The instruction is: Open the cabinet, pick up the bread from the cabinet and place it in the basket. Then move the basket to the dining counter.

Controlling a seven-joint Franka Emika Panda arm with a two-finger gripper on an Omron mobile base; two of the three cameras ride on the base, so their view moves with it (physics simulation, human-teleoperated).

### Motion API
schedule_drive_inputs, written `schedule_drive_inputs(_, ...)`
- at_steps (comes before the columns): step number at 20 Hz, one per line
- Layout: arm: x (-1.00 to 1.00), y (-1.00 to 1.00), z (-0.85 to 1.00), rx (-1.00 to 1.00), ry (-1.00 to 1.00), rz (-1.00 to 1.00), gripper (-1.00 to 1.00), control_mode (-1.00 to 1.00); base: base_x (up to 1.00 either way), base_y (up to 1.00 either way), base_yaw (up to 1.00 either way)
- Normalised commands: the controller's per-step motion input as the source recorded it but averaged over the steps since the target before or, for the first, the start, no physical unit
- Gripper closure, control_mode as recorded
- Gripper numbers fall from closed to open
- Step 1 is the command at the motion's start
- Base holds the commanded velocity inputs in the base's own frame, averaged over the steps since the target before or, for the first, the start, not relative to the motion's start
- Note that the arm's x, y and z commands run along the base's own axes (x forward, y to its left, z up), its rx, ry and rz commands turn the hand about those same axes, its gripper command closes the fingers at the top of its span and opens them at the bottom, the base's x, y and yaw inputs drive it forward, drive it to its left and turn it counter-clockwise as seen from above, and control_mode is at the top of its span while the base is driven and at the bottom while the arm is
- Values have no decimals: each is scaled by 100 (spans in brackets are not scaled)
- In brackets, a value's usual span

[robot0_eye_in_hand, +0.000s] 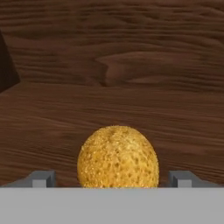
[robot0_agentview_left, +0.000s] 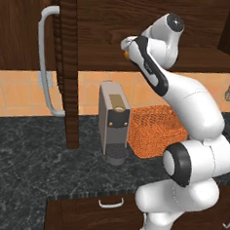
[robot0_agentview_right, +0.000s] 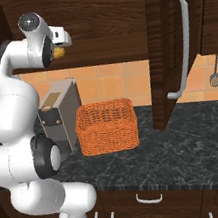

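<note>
The cabinet (robot0_agentview_left: 110,19) stands open, its doors (robot0_agentview_right: 163,45) swung out with their silver bar handles (robot0_agentview_left: 45,57). On the cabinet's wooden shelf lies the bread (robot0_eye_in_hand: 117,157), a small round golden bun, also seen as a yellow spot (robot0_agentview_right: 59,52) by my hand. My gripper (robot0_eye_in_hand: 113,180) is open and reaches into the cabinet. One fingertip (robot0_eye_in_hand: 41,178) sits to each side of the bread, and neither touches it. The orange woven basket (robot0_agentview_right: 106,126) rests on the black counter below, beside the coffee machine. The dining counter is out of view.
A grey coffee machine (robot0_agentview_left: 112,121) stands on the black speckled counter (robot0_agentview_left: 26,154), left of the basket (robot0_agentview_left: 152,129). Utensils (robot0_agentview_right: 215,74) hang on the tiled wall at the right. Drawers with small silver handles (robot0_agentview_left: 111,203) lie under the counter edge.
</note>
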Motion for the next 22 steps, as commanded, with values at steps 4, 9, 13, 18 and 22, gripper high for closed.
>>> schedule_drive_inputs(4, 36, 0, -7, 0, 1, 0, -100, -100, 0, 0, 0)
schedule_drive_inputs(9, 3, 0, -16, 0, 1, 0, -100, -100, 0, 0, 0)
schedule_drive_inputs(13, 0, 0, -29, 0, 2, 0, -100, -100, 0, 0, 0)
schedule_drive_inputs(18, 0, 0, -15, 0, 0, 0, -100, -100, 0, 0, 0)
schedule_drive_inputs(22, 0, 0, -14, 0, 1, 0, 100, -100, 0, 0, 0)
